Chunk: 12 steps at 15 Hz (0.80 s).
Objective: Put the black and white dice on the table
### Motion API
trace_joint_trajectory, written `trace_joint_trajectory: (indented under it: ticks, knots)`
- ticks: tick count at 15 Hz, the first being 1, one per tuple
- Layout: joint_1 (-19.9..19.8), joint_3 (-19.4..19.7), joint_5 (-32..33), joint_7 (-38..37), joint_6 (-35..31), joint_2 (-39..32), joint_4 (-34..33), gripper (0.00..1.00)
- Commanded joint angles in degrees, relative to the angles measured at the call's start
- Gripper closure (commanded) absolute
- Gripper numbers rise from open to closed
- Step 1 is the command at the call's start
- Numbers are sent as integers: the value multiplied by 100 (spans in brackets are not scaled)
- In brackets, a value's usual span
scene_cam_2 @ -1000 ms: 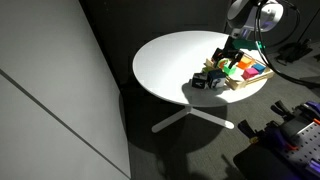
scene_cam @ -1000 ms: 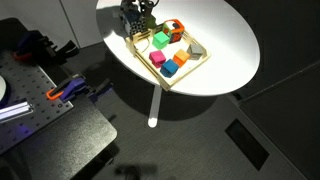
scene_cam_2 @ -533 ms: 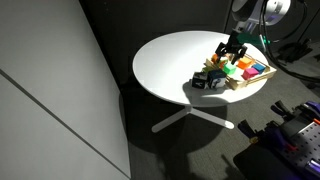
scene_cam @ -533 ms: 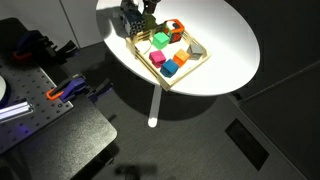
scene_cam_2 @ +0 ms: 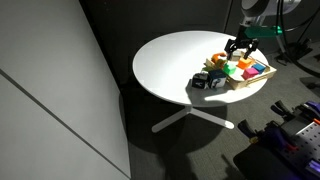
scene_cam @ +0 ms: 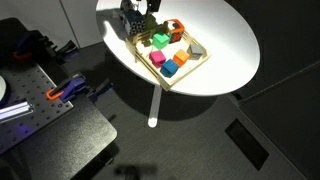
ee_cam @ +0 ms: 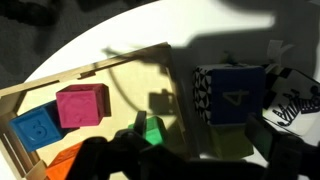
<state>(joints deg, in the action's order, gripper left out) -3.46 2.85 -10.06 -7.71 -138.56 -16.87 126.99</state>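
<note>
The black and white dice (ee_cam: 228,95) stands on the round white table (ee_cam: 120,35) just outside the wooden tray's wall, one face chequered and one in shadow showing a "4". It also shows in both exterior views (scene_cam_2: 212,80) (scene_cam: 130,24). My gripper (ee_cam: 205,165) hangs near it, open and empty, with its dark fingers (ee_cam: 130,160) spread to either side. In the exterior views the gripper (scene_cam_2: 241,47) (scene_cam: 141,12) is above the tray's far end, clear of the dice.
The shallow wooden tray (ee_cam: 110,70) (scene_cam_2: 262,79) holds pink (ee_cam: 82,105), blue (ee_cam: 35,128), green (ee_cam: 150,130) and orange blocks. A second black-and-white object (ee_cam: 295,105) lies beside the dice. A dark workbench with orange clamps (scene_cam: 62,92) stands off the table.
My gripper has risen and drawn away from the dice, which stays on the table beside the tray.
</note>
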Motion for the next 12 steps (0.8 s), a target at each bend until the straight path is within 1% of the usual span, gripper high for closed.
trace_joint_trajectory:
  ticks: [1, 7, 9, 12]
  knots:
    - [148, 176, 501, -408, 197, 468, 244, 0]
    - [174, 248, 1210, -775, 149, 876, 436, 0]
    - [128, 233, 1274, -667, 132, 946, 456, 0]
    - [68, 211, 1186, -416, 219, 985, 429, 0]
